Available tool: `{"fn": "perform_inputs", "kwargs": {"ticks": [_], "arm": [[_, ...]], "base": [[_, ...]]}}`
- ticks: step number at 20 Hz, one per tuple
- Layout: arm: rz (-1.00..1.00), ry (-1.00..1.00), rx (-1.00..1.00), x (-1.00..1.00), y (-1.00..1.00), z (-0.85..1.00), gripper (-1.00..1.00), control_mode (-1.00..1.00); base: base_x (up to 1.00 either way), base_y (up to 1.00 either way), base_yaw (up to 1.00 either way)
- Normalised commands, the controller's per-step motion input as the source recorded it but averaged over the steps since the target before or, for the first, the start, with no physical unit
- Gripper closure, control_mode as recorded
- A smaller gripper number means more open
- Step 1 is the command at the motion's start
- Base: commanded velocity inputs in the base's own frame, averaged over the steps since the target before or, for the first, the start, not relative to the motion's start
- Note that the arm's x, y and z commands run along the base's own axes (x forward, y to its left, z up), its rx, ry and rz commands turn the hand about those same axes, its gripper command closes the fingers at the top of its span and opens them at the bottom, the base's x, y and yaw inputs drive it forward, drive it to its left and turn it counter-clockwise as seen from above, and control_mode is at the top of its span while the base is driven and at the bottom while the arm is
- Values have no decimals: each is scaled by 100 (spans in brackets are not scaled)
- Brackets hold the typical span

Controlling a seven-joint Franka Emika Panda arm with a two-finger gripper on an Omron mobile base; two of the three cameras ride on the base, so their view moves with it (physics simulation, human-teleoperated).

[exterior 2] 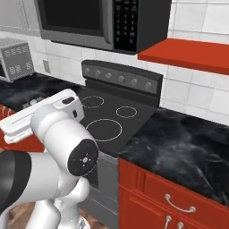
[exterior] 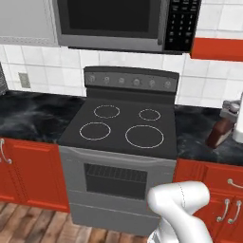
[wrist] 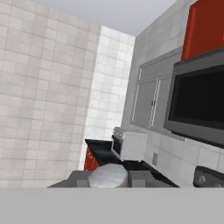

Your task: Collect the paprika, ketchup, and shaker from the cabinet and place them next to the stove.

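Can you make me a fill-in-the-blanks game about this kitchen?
The stove has ___ white ring burners.
The microwave hangs ___ the stove.
The ketchup is held above the counter to the stove's ___.
The claw is shut on the ketchup's grey ___.
Missing words: four; above; right; cap.

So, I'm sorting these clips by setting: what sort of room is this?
A home-style kitchen, rendered rather than real. A black glass stove with four ring burners and an oven below sits between dark marbled counters, a microwave hangs above it, and a toaster stands by the tiled wall.
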Motion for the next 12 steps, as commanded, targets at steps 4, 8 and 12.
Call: {"fn": "perform_inputs", "kwargs": {"ticks": [4,8,12], "arm": [[0,0,0,0,0,0,100,100],[0,0,0,0,0,0,100,100],[0,0,0,0,0,0,100,100]], "base": [[95,88,0],[61,87,-4],[19,99,-19]]}}
